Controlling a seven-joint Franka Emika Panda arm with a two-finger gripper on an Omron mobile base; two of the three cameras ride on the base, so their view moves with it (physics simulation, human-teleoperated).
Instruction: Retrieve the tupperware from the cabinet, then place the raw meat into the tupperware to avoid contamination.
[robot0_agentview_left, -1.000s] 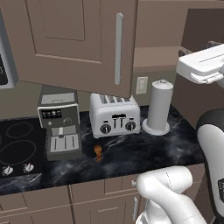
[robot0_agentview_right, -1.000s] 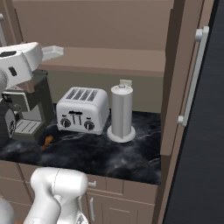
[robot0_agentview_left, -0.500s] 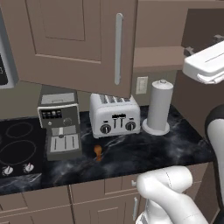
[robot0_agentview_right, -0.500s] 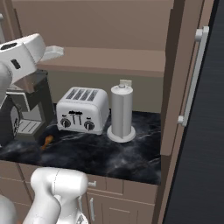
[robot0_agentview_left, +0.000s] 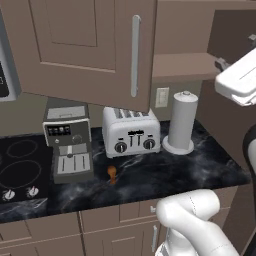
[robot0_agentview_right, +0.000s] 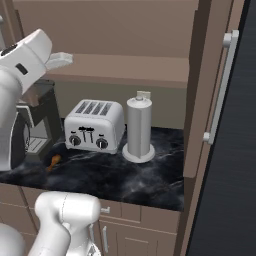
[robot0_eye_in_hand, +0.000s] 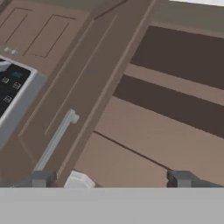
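The cabinet (robot0_agentview_left: 90, 45) hangs over the counter with its door swung open, showing a silver bar handle (robot0_agentview_left: 135, 55) and a plain inner shelf (robot0_agentview_right: 125, 70). My gripper (robot0_agentview_right: 60, 60) floats in front of that shelf, open and holding nothing; it also shows at the right of the left base view (robot0_agentview_left: 220, 64). In the hand view the fingertips (robot0_eye_in_hand: 41, 178) stand wide apart, facing the shelves. A small white thing (robot0_eye_in_hand: 78, 180) at the shelf's door end looks like the tupperware, mostly cut off. The raw meat (robot0_agentview_left: 112, 173) lies on the counter in front of the toaster (robot0_agentview_left: 131, 132).
A tall grey cylinder (robot0_agentview_left: 181, 122) stands right of the toaster, and a coffee machine (robot0_agentview_left: 67, 142) stands left of it. A black stove top (robot0_agentview_left: 20, 165) lies at the far left. A tall door with a bar handle (robot0_agentview_right: 220, 90) closes off the right side.
My hand has risen a little and drifted toward the cabinet opening. The gripper stays open, and nothing on the counter has moved.
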